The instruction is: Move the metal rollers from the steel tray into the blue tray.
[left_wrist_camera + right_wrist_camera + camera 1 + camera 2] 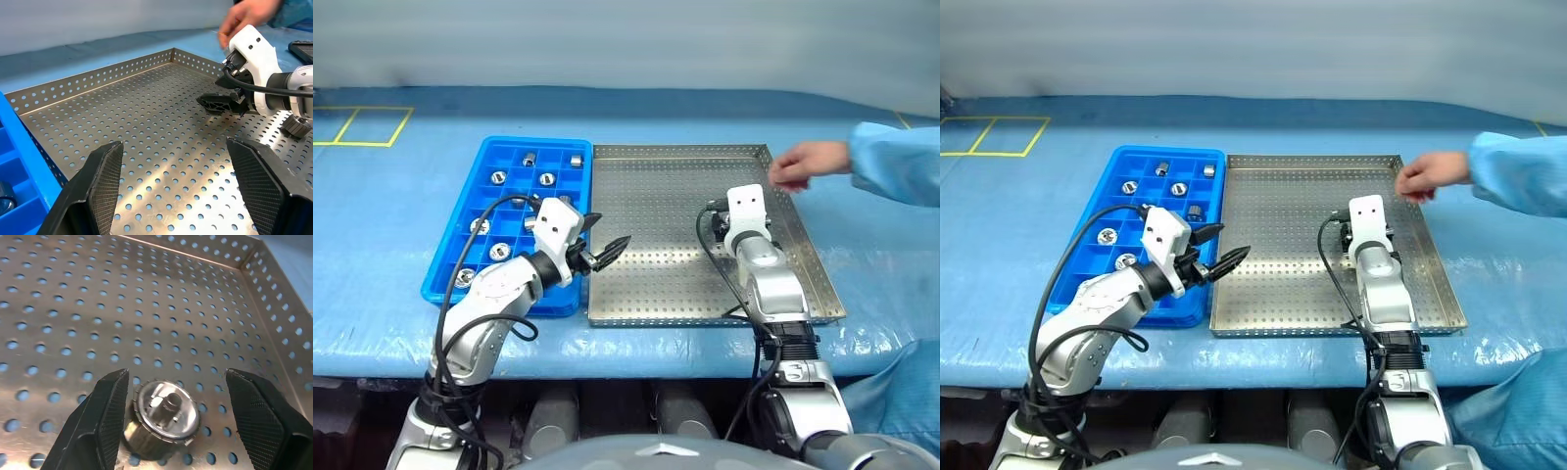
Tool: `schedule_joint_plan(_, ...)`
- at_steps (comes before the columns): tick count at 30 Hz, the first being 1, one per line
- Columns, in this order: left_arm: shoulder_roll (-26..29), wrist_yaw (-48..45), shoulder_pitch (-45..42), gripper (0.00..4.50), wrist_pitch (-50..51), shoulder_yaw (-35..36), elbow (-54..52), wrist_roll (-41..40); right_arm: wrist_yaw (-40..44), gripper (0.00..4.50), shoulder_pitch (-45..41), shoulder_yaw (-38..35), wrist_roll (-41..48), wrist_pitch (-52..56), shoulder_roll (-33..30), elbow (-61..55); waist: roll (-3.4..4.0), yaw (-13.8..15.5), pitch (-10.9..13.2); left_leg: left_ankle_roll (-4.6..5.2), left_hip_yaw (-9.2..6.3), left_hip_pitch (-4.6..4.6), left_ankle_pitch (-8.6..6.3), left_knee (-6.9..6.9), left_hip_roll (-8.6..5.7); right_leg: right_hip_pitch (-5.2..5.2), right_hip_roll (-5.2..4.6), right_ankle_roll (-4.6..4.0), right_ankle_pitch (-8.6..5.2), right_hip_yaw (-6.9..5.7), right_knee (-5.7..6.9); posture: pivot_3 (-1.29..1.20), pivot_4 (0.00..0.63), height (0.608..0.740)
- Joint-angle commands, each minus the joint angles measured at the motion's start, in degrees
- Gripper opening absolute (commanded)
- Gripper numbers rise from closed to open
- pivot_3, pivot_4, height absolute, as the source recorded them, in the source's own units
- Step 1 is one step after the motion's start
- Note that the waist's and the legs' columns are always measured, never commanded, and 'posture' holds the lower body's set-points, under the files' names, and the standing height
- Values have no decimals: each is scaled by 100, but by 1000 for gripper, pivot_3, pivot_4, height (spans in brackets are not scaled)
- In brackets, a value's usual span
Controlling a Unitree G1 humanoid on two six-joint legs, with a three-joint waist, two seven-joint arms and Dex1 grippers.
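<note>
Right now your right gripper sits low over the right part of the steel tray, its two black fingers spread apart with one metal roller lying on the perforated floor between them. The roller rests just beside one finger; you cannot tell whether they touch, and the other finger stands clear of it. Nothing is clamped.

Your left gripper hovers at the seam where the blue tray meets the steel tray, pointing rightward across the metal floor. Its fingers are also spread, with nothing between them. From its wrist camera you see the right gripper across the tray, angled down toward the floor.

The blue tray lies to the left of the steel tray, their long edges touching. Several metal rollers already sit in its compartments, one per cell, mostly in the far and middle rows.

A person's hand in a light blue sleeve reaches in from the right, just over the far right corner of the steel tray.
</note>
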Motion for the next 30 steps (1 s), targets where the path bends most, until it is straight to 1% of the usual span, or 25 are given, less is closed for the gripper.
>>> schedule_joint_plan(1,18,-27,8,3689,-147,35,-77,28,-121,3298,-68,-153,55,-193,-20,-65,0,2,0,0,0,0,0,0,0,0,0,-1,0,0,0,44,150,740)
schedule_joint_plan(9,27,2,16,3689,-168,42,-30,62,-113,3298,-71,-233,212,-178,9,-92,0,11,0,0,0,-1,0,1,-1,1,-1,-1,-1,0,-2,42,150,740)
schedule_joint_plan(30,13,-22,-7,3689,-226,30,44,167,-149,3298,-20,-191,286,-141,10,-102,1,10,0,0,0,-1,0,0,0,1,0,-1,-1,0,-2,38,150,740)
